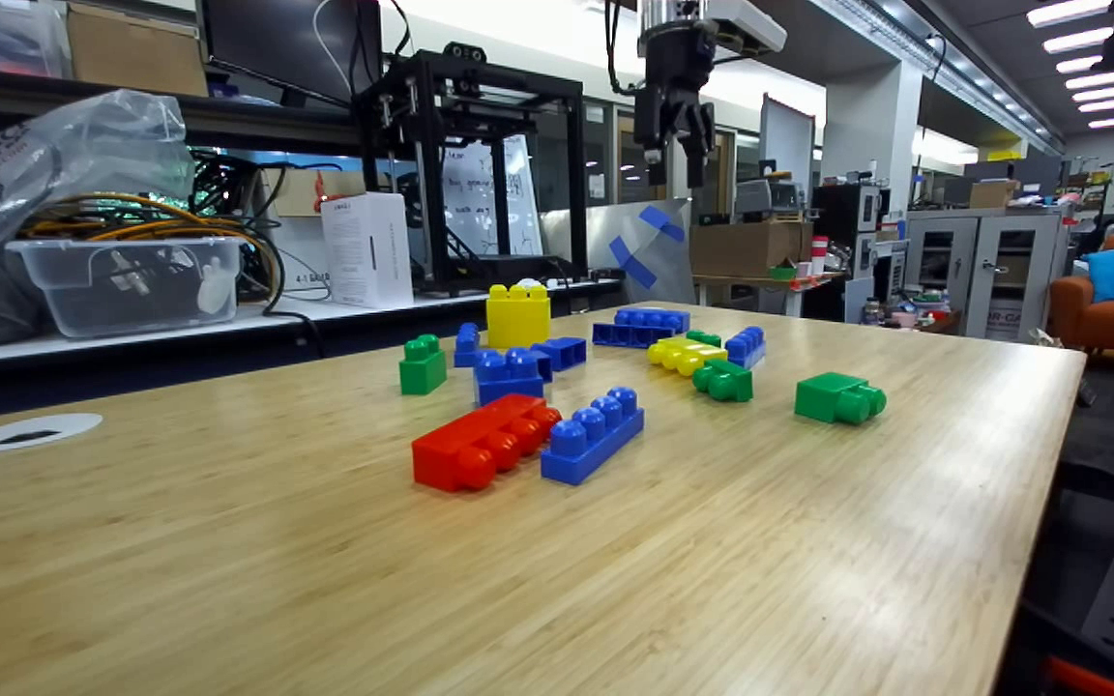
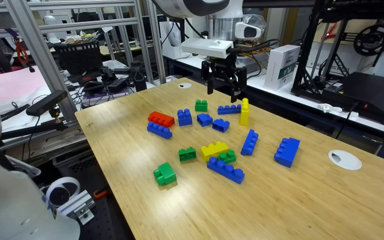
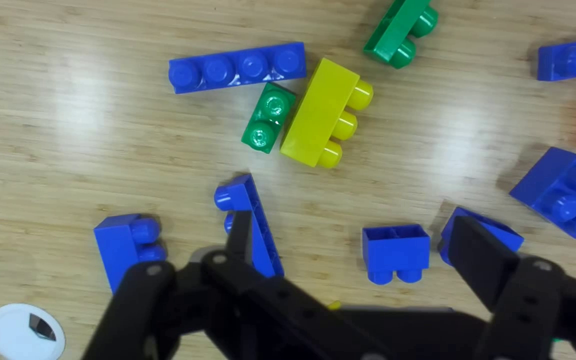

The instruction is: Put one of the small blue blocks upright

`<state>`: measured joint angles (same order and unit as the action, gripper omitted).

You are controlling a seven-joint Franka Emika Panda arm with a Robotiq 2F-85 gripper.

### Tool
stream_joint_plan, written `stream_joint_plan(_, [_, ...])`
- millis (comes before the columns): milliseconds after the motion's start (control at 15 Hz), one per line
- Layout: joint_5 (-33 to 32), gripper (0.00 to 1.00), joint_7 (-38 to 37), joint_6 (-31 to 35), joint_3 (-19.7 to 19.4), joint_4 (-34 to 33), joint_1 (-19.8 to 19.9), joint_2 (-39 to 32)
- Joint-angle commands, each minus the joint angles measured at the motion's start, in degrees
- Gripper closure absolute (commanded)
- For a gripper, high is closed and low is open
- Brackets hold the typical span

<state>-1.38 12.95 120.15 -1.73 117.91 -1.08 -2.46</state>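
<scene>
The hand [image 2: 221, 95], parted and holding nothing, hangs above the bench [image 2: 262, 203]; tipped on its side toward the edge opposite the robot's base [image 2: 18, 196], a small blue block [image 3: 397, 252] shows within the hand's gap, stud row roughly along the closing line.

Small blue blocks [image 3: 396, 256] close below the downward wrist view, farther off across the table [image 2: 278, 206] in both exterior views.

Wood-grained table [image 2: 278, 203] with scattered blue bricks [image 2: 205, 120], green bricks [image 2: 167, 173], yellow bricks [image 2: 214, 151], one red brick [image 2: 162, 120]
</scene>
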Motion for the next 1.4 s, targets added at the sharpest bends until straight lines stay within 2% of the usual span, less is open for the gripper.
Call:
stream_joint_plan(0, [0.15, 0.0, 0.33, 0.31, 0.66, -0.13, 0.58, -0.17])
stream_joint_plan(333, [2.94, 0.0, 2.55, 2.84, 2.09, -3.06, 0.02, -3.37])
stream_joint_plan(600, [0.6, 0.0, 1.67, 2.22, 3.95, -8.85, -0.98, -9.6])
stream_joint_plan(1067, [-1.14, 0.0, 0.65, -0.84, 5.51, -23.94, -2.38, -22.92])
stream_joint_plan(1333, [-1.11, 0.0, -1.5, -5.39, 5.51, -31.09, -3.0, -28.9])
